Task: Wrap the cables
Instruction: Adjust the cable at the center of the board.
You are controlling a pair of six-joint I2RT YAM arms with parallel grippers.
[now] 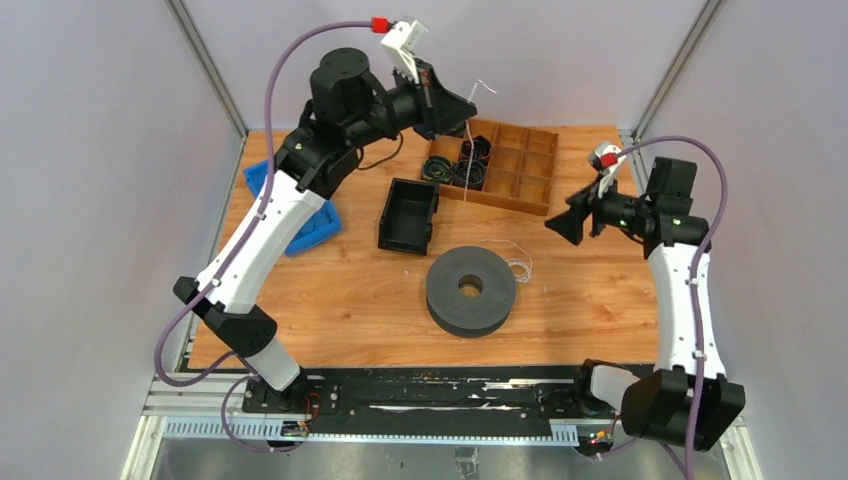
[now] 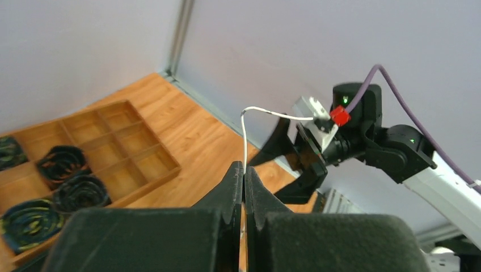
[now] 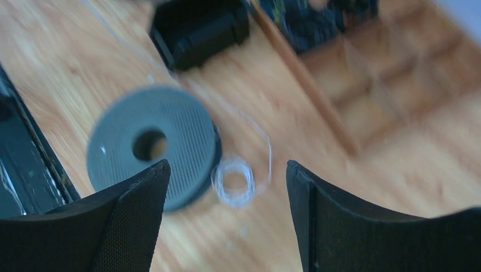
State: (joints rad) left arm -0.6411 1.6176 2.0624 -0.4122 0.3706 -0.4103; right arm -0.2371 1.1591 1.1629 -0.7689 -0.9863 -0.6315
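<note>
Several coiled bundles [image 1: 468, 175] in wooden tray [image 1: 530, 185]

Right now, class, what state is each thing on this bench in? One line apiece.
left claw, shut on the white wire, raised.
right claw, open, holding nothing.
white wire, upper end pinched, loose loops lying beside the grey spool.
grey spool, lying flat.
black box, upright, top open.
wooden tray, some compartments hold coiled bundles, others are empty.
</note>
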